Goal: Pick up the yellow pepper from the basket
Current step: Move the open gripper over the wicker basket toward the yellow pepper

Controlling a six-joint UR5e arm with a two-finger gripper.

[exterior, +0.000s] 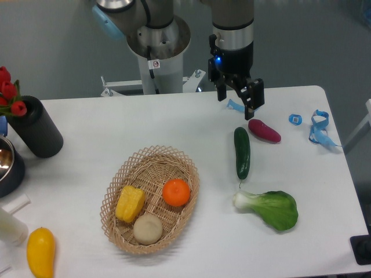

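The yellow pepper (130, 202), blocky and ridged, lies in the left part of the tan wicker basket (177, 157), next to an orange (176, 192) and a round beige item (148, 229). My gripper (238, 99) hangs at the back of the table, far to the upper right of the basket. Its jaws are open and hold nothing.
A cucumber (242, 152), a purple sweet potato (264, 131) and a bok choy (270, 207) lie right of the basket. A smooth yellow oval fruit (40, 251) lies at the front left. A black vase with red tulips (35, 127) and a metal bowl (7, 164) stand at the left. A blue ribbon lies far right.
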